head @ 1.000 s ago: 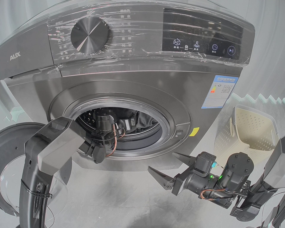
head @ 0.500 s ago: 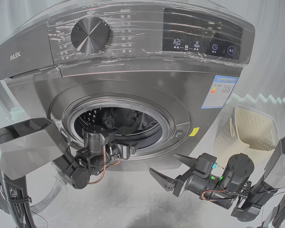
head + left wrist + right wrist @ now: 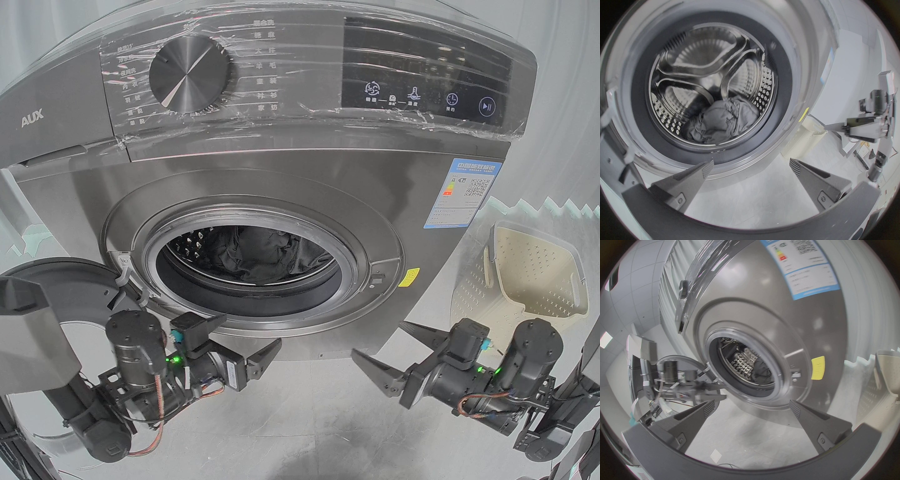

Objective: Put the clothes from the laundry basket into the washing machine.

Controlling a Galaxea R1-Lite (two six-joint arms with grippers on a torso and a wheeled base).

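Head view: grey steel front-loading washing machine [image 3: 269,162] w/ its round door [image 3: 69,281] swung open to our left. Dark crumpled clothes [image 3: 262,253] lie inside the perforated steel drum [image 3: 187,245], at the bottom. Left tool [image 3: 250,331] hangs low in front of the opening, outside it, fingers spread, holding nothing. Right tool [image 3: 379,339] hangs near it on the right, also spread and bare. Cream perforated plastic laundry basket [image 3: 537,275] stands just beside the machine's right side; no cloth shows in the part we see.

Left wrist view: left tool [image 3: 750,162] faces the drum mouth, jaws wide apart. The clothes [image 3: 722,120] sit bunched low against the drum wall, well inside.

Right wrist view: right tool [image 3: 750,402] spread, pointing at the machine front; the clothes [image 3: 761,368] show through the opening, basket [image 3: 887,377] at the edge.

Step, as we judge it: loading looks done or nearly so. Next move prob. calls for checking the basket for leftovers, w/ a reach by the right arm if any; otherwise nothing to pick.

Surface & room: pale grey smooth floor [image 3: 300,425], no worktop; white curtain-like backdrop behind.
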